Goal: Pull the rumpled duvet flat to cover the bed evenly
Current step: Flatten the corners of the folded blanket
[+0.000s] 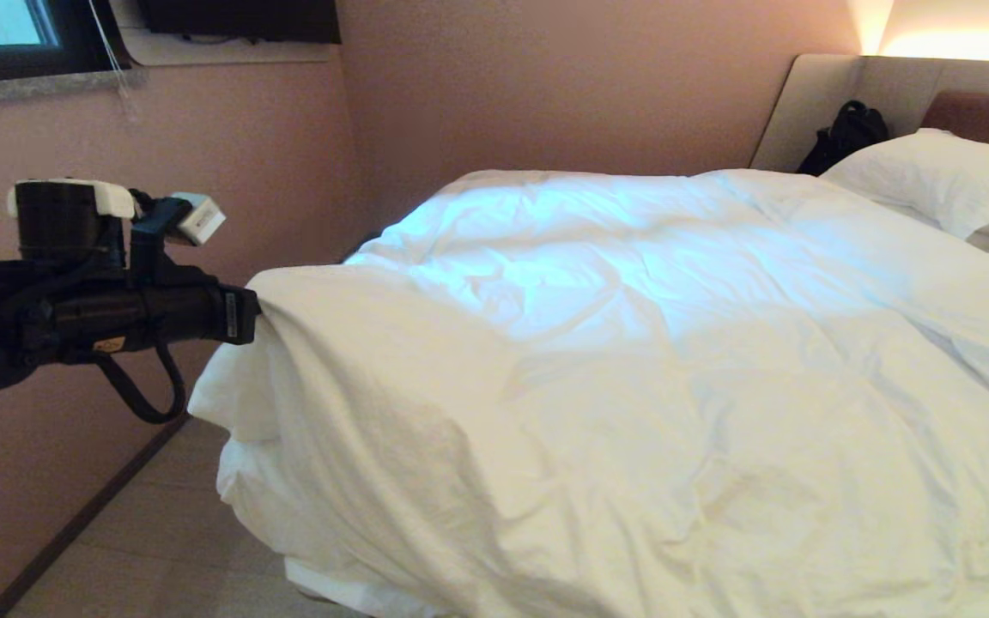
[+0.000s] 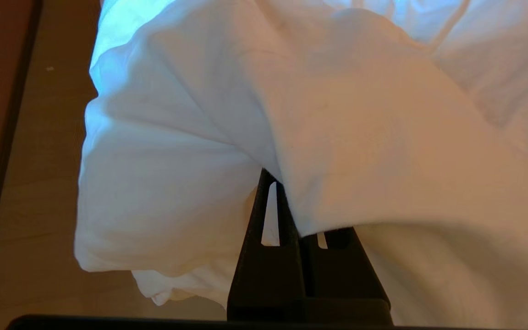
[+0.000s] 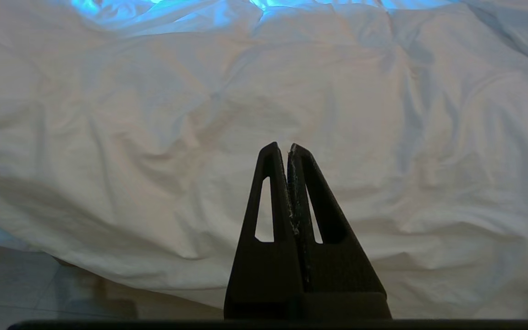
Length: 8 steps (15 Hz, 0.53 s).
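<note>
Duvet (image 1: 632, 343) spread over the bed (image 1: 812, 103), one corner pinched by the left gripper (image 2: 277, 183)

Left arm reaches in level from the left side, jaws clamped on the duvet's foot-end corner nearest the wall and holding it up off the mattress, so loose folds hang below it toward the floor (image 1: 151, 549). Rest of the duvet lies wrinkled across the bed, reaching up to the pillows (image 1: 932, 172) at the headboard. Right gripper (image 3: 288, 151) hangs over the near edge of the duvet, jaws pressed together, nothing in them.
</note>
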Motion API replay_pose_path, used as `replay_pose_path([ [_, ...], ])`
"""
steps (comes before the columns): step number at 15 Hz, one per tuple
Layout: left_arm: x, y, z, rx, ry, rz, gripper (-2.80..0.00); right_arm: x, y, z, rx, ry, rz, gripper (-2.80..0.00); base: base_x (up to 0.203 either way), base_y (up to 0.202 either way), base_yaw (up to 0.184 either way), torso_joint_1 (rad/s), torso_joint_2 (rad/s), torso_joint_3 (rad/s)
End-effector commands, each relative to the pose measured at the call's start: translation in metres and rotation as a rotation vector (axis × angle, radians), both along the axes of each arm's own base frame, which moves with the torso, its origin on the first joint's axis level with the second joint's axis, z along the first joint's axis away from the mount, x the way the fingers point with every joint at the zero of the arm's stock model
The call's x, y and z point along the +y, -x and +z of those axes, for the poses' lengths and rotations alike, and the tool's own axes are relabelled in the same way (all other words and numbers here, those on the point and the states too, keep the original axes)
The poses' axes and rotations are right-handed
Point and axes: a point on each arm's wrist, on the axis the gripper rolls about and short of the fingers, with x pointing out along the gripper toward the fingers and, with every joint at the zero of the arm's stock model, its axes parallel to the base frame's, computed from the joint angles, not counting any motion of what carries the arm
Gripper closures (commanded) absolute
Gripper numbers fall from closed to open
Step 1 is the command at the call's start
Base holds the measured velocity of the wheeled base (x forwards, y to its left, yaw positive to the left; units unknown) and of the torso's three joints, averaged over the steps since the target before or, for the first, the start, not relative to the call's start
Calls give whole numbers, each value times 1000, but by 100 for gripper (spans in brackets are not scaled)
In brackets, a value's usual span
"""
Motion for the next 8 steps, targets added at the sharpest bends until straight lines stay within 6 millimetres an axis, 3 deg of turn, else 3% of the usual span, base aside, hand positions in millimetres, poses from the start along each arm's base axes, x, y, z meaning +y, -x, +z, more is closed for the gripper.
replay_pose_path([
  [1, 1, -11, -15, 39, 1, 0, 0, 0, 0, 0, -1, 0, 0, 0, 0, 0, 0, 0, 0, 0],
  [8, 1, -14, -19, 39, 5, -2, 0, 0, 0, 0, 0, 0, 0, 0, 0, 0, 0, 0, 0, 0],
])
